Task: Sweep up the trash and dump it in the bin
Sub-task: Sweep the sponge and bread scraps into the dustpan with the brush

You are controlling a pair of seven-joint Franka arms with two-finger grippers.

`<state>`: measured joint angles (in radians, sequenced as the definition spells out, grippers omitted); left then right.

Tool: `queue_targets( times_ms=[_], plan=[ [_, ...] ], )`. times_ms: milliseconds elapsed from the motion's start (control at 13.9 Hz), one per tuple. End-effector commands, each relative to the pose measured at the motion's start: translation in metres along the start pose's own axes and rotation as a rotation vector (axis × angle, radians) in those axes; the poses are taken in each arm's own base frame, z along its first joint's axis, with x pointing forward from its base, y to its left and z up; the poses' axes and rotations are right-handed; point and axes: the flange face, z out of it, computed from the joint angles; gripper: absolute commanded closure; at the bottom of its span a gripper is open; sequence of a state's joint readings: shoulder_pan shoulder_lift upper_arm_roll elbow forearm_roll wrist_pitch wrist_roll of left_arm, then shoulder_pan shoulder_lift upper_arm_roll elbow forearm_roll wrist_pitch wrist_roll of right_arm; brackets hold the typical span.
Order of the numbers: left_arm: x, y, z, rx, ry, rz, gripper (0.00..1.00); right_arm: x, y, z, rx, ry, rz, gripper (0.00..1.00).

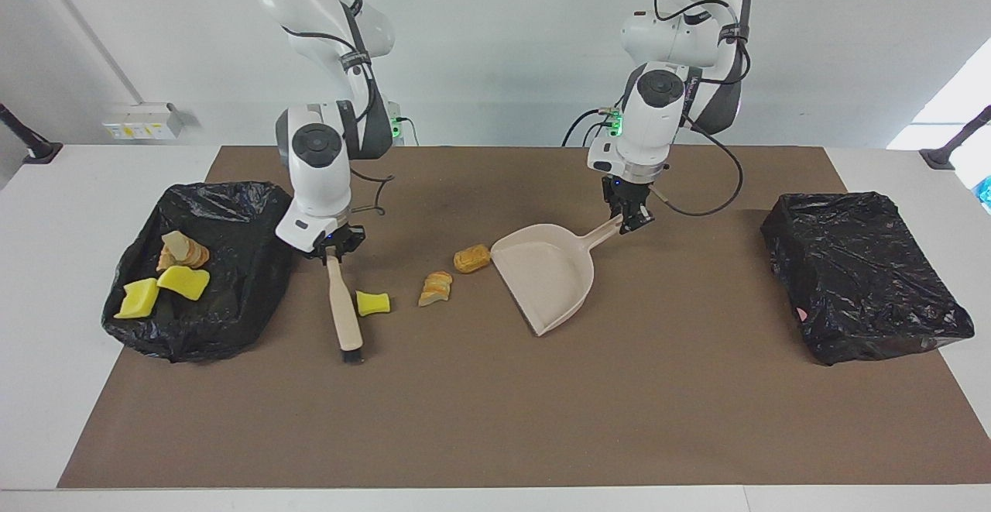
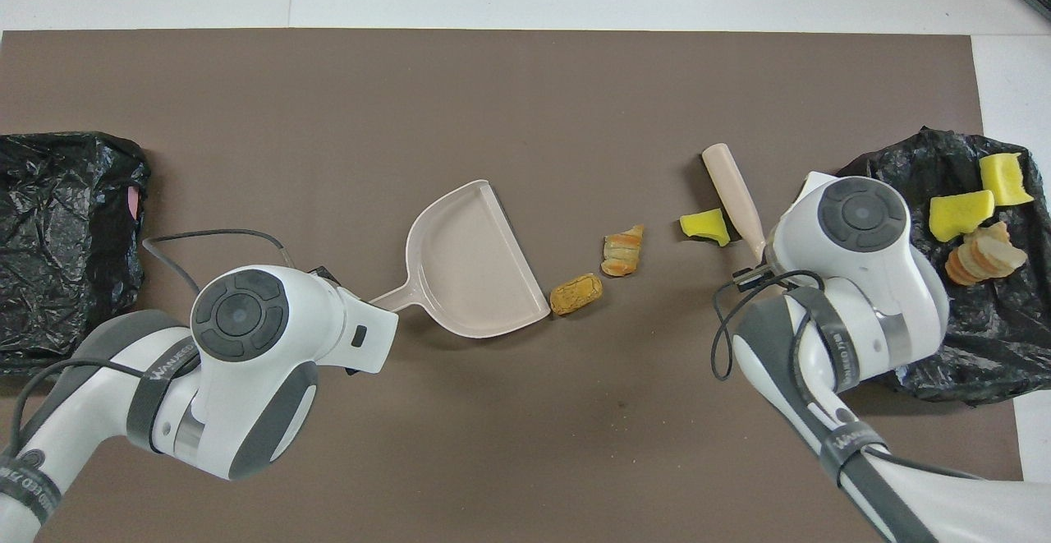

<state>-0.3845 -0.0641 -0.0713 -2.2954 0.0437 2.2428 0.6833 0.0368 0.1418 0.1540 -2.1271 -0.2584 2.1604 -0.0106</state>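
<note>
My right gripper (image 1: 330, 252) is shut on the handle of the beige brush (image 1: 344, 310). The brush slants down to the mat, its dark bristles (image 1: 352, 355) low, beside a yellow sponge piece (image 1: 372, 303) and between it and the trash-filled bin (image 1: 232, 218). A bread-like chunk (image 1: 436, 287) and an orange-tan chunk (image 1: 471, 258) lie between the sponge and the dustpan (image 1: 546, 276). My left gripper (image 1: 629, 221) is shut on the dustpan's handle; the pan rests on the mat with its open edge by the orange-tan chunk. In the overhead view: brush (image 2: 731, 190), sponge (image 2: 704, 227), dustpan (image 2: 472, 264).
The black-bagged bin at the right arm's end holds two yellow sponge pieces (image 1: 183, 281) and bread slices (image 1: 184, 250). A second black-bagged bin (image 1: 859, 272) stands at the left arm's end. The brown mat (image 1: 495, 419) covers the table's middle.
</note>
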Motion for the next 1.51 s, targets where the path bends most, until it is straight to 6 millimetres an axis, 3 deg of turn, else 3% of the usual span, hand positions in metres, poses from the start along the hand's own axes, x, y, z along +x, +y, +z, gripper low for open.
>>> queue_targets(
  times_ms=[0, 144, 360, 576, 864, 1081, 1297, 1441],
  plan=[
    [0.005, -0.005, -0.005, 0.006, 0.016, -0.015, 1.0, -0.001, -0.049, -0.011, 0.056, -0.012, -0.04, 1.0],
    [0.02, -0.019, -0.022, 0.036, 0.052, -0.013, 1.0, -0.001, -0.081, -0.02, 0.099, -0.013, -0.061, 1.0],
    [0.029, -0.021, -0.026, 0.042, 0.061, -0.007, 1.0, -0.004, -0.145, -0.028, 0.161, -0.024, -0.048, 1.0],
    [0.024, -0.016, -0.015, 0.026, 0.044, -0.012, 1.0, -0.014, -0.212, -0.046, 0.252, -0.031, -0.016, 1.0],
    [0.014, -0.008, 0.004, -0.006, 0.003, 0.008, 1.0, -0.029, -0.264, -0.068, 0.355, -0.048, -0.042, 1.0],
    [0.004, -0.015, 0.007, -0.013, -0.004, 0.075, 1.0, -0.021, -0.258, -0.093, 0.363, -0.048, -0.055, 1.0],
    [0.003, -0.015, 0.007, -0.015, -0.005, 0.09, 1.0, -0.01, -0.227, -0.138, 0.376, -0.077, -0.029, 1.0],
    [0.003, -0.015, 0.007, -0.016, -0.006, 0.087, 1.0, -0.005, -0.202, -0.144, 0.366, -0.08, 0.008, 1.0]
  ],
)
